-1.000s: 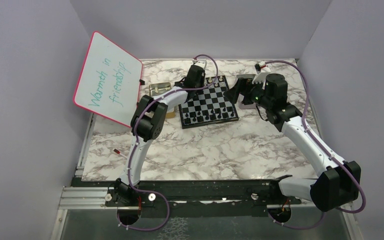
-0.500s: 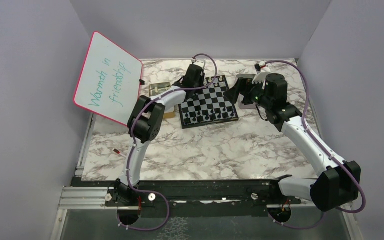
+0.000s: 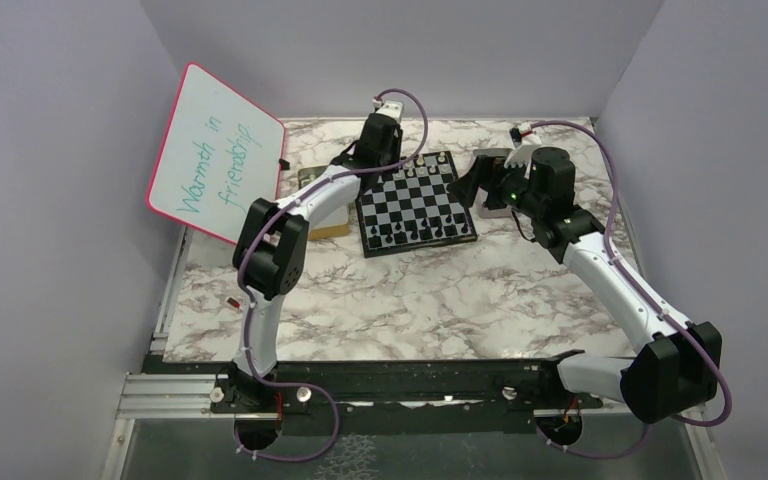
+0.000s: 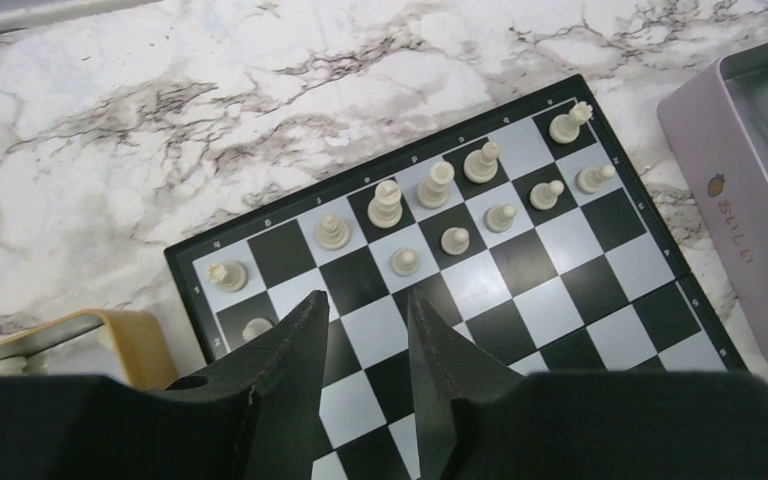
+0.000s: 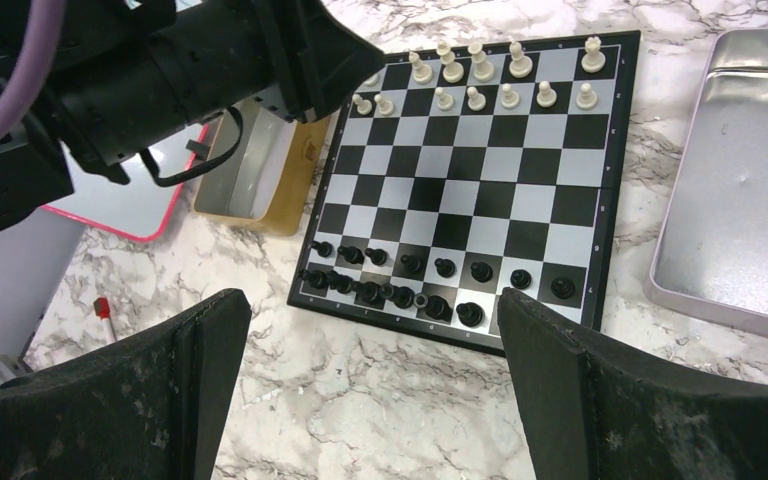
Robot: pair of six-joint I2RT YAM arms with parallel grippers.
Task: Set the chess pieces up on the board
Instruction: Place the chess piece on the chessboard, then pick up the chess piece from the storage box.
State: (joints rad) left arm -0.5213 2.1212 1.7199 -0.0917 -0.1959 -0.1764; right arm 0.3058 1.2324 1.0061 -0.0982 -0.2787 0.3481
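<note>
1. Top view: the board point(image 3: 417, 205) lies flat toward the back of the marble table point(image 3: 410, 310). The black pieces point(image 3: 415, 232) line its near edge and the whitish pieces point(image 3: 426, 160) its far edge. The left arm point(image 3: 305, 200) reaches to the board's far left corner. The right arm point(image 3: 610, 270) ends just off the board's right side. A pink-rimmed whiteboard point(image 3: 215, 155) leans at the left wall.

2. Left wrist view: the left tool point(image 4: 365, 297) hangs over the board's left part. Its two dark fingers point(image 4: 295, 350) stand narrowly apart with nothing between them, and only checks show through the gap. Beyond the tips, the whitish pieces stand upright in two rows along the far edge. A yellow-sided tin point(image 4: 110, 345) lies just left of the board and a pale pink tin point(image 4: 735, 230) just to its right.

3. Right wrist view: the right tool point(image 5: 375, 310) is spread wide and holds nothing, its fingers framing the board's near edge from above. The black pieces stand in two rows there, crowded toward the left corner. A small red-capped marker point(image 5: 103, 308) lies on the table well left of the board.
</note>
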